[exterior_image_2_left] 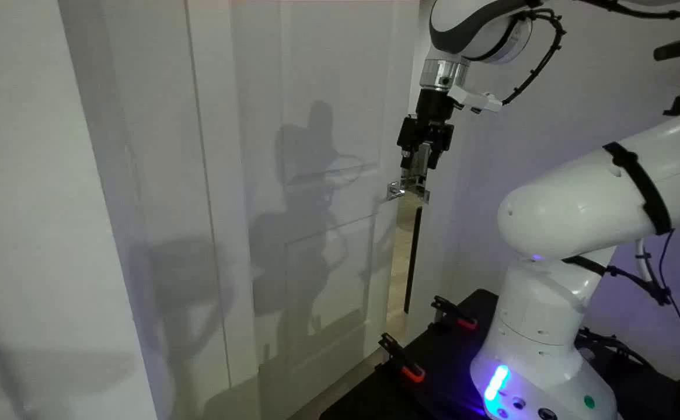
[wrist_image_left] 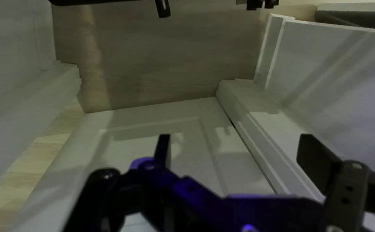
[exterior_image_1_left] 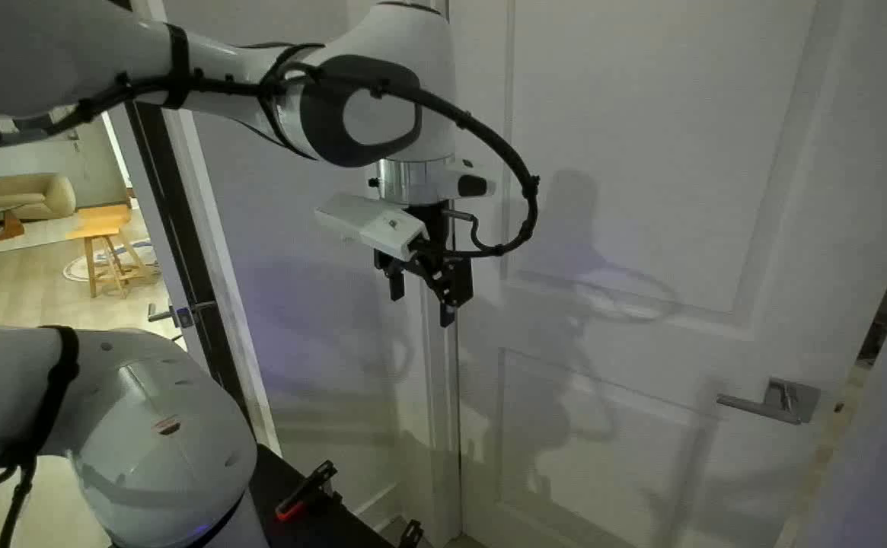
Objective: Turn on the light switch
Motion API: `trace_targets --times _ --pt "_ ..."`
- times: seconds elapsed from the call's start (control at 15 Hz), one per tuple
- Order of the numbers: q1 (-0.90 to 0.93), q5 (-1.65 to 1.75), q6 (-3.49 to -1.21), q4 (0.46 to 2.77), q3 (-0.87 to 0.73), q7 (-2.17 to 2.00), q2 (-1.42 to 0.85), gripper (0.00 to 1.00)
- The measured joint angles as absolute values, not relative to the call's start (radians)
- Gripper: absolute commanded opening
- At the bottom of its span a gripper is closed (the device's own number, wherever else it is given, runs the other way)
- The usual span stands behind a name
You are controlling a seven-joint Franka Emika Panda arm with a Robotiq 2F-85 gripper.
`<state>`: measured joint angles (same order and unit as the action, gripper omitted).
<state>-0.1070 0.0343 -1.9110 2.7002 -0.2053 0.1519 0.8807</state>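
In both exterior views the white arm [exterior_image_2_left: 550, 219] stands folded, its upper arm [exterior_image_2_left: 602, 186] slanting back from the base [exterior_image_2_left: 550, 373] and its forearm [exterior_image_1_left: 218, 61] reaching out above to a downturned wrist [exterior_image_1_left: 382, 118], beneath which the gripper [exterior_image_1_left: 422, 304] points downward, its two fingers [wrist_image_left: 316, 161] spread well apart in the wrist view.

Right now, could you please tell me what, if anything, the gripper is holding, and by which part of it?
Nothing is held: the gripper is open, and its fingers stand apart in the wrist view with nothing between them.
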Motion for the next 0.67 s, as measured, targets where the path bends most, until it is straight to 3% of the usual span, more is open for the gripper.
trace_targets --times 0.67 --pt "-0.086 0.009 -1.928 2.706 -0.208 0.18 0.852 1.0"
